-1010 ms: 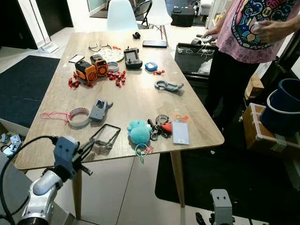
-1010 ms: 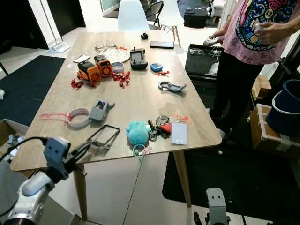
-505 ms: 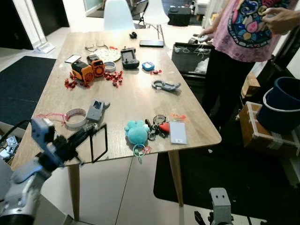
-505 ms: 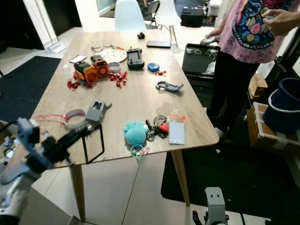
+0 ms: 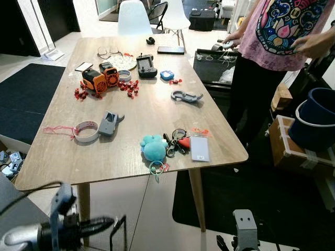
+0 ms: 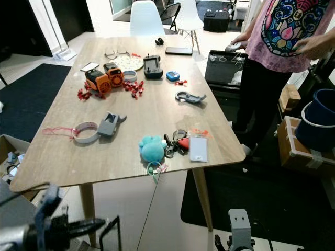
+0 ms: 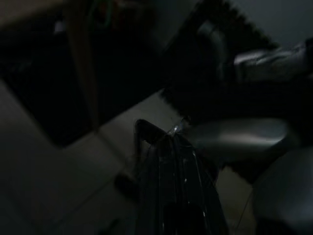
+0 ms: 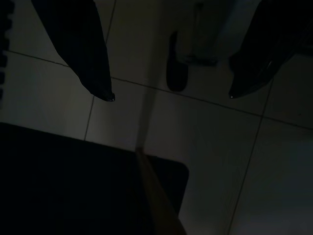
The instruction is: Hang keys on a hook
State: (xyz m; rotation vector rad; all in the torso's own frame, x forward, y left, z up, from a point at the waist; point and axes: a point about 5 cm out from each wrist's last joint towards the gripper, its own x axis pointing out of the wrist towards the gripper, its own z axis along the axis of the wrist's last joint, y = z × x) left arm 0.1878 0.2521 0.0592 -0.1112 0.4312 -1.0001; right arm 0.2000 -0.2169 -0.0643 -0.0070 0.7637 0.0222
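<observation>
Left gripper (image 5: 102,226) clamps a black wire-frame hook (image 5: 118,234), hanging downward; right gripper (image 8: 168,93), fingers spread wide, above floor tiles (image 8: 205,147).

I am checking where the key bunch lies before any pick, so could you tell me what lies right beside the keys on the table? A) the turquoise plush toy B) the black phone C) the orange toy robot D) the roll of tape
A: the keys lie against the turquoise plush toy near the table's front edge.
</observation>
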